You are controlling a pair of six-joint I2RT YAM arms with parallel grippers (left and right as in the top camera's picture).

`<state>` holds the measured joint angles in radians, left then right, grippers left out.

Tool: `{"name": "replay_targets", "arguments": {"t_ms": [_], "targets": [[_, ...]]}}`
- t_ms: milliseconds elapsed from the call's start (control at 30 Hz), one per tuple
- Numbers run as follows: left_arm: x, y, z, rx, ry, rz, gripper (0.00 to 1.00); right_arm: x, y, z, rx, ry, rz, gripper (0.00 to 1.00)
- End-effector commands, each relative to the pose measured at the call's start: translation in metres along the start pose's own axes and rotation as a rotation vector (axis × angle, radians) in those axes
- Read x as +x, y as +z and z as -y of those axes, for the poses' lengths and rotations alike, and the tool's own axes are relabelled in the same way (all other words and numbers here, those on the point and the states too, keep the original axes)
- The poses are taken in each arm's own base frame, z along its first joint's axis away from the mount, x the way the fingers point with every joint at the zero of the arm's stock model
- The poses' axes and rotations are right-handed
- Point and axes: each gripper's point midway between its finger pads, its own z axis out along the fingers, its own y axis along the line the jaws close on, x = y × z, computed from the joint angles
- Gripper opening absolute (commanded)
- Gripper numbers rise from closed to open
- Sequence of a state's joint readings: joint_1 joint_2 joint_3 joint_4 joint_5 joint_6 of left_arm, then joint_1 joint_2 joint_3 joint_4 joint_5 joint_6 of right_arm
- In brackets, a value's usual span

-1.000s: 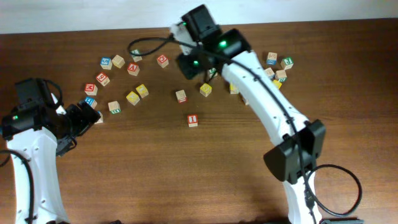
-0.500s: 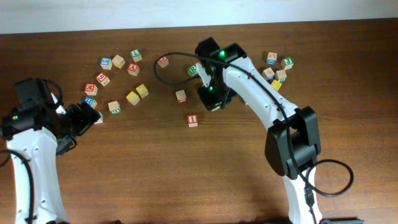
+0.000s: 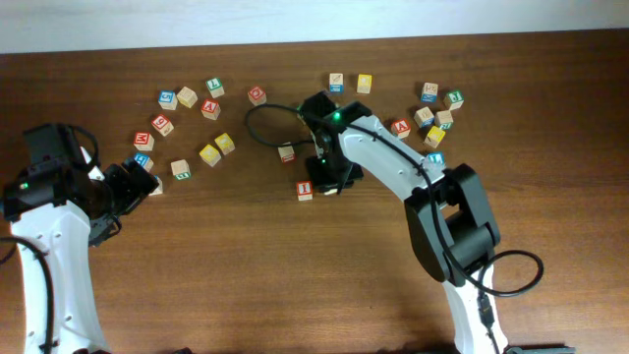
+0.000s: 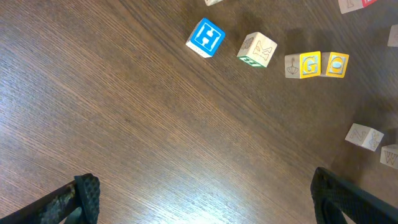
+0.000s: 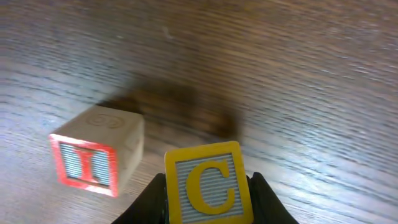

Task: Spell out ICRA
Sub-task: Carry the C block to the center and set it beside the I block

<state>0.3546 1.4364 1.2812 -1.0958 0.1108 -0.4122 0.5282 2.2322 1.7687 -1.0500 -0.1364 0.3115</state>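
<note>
My right gripper (image 3: 330,183) is shut on the yellow-bordered C cube (image 5: 210,185), which fills the space between its fingers in the right wrist view. It holds the cube low over the table, just right of the red-bordered I cube (image 3: 305,190), with a small gap between them. The I cube also shows in the right wrist view (image 5: 93,154). A red A cube (image 3: 210,108) lies at the back left. I cannot read an R on any cube. My left gripper (image 3: 130,187) is open and empty at the left; its fingers (image 4: 202,199) are spread wide over bare wood.
Loose letter cubes lie scattered along the back: a left cluster (image 3: 187,96), a pale cube (image 3: 286,152) behind the I, and a right cluster (image 3: 435,118). The left wrist view shows a blue H cube (image 4: 206,37) and yellow cubes (image 4: 310,65).
My right arm has swung from the back of the table forward and slightly right, down beside the I cube. The yellow cube that lay mid-table is gone from there. The left arm has not moved.
</note>
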Motion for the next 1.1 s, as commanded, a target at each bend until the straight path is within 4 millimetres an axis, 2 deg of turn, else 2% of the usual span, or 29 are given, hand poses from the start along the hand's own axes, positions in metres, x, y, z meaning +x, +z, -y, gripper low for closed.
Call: {"name": "replay_targets", "arguments": {"t_ms": [0,67,133,367,467,633,733,800,867,900,967,1000,1067], "targets": [[-0.004,-0.001,0.0,-0.006,0.011,0.012,0.99,0.003,0.004,-0.008,-0.008,0.033,-0.004,0.24],[-0.004,-0.001,0.0,-0.006,0.011,0.011,0.99,0.003,0.004,-0.008,-0.008,0.033,-0.004,0.24],[-0.004,-0.001,0.0,-0.007,0.011,0.011,0.99,0.001,0.004,-0.008,-0.008,0.032,0.003,0.29],[-0.004,-0.001,0.0,-0.006,0.011,0.011,0.99,-0.008,0.004,-0.011,-0.022,0.041,0.042,0.29],[-0.004,-0.001,0.0,-0.007,0.011,0.011,0.99,-0.008,0.004,-0.011,-0.022,0.041,0.043,0.17],[-0.004,-0.001,0.0,-0.007,0.011,0.011,0.99,-0.001,0.004,-0.009,-0.013,0.046,0.013,0.17],[-0.004,-0.001,0.0,-0.007,0.011,0.011,0.99,0.012,0.004,-0.004,0.007,0.052,-0.038,0.22],[-0.004,-0.001,0.0,-0.007,0.011,0.011,0.99,0.014,0.004,-0.004,0.01,0.053,-0.049,0.3],[-0.004,-0.001,0.0,-0.006,0.011,0.01,0.99,0.015,0.004,-0.006,0.011,0.049,-0.049,0.31],[-0.004,-0.001,0.0,-0.007,0.011,0.011,0.99,0.015,0.004,-0.006,0.01,0.048,-0.048,0.3],[-0.004,-0.001,0.0,-0.007,0.011,0.011,0.99,0.011,0.004,-0.007,0.006,0.045,-0.033,0.11],[-0.004,-0.001,0.0,-0.006,0.011,0.01,0.99,0.008,0.004,-0.008,0.001,0.044,-0.019,0.06],[-0.004,-0.001,0.0,-0.006,0.011,0.01,0.99,0.001,0.005,-0.011,-0.01,0.039,0.009,0.04]]}}
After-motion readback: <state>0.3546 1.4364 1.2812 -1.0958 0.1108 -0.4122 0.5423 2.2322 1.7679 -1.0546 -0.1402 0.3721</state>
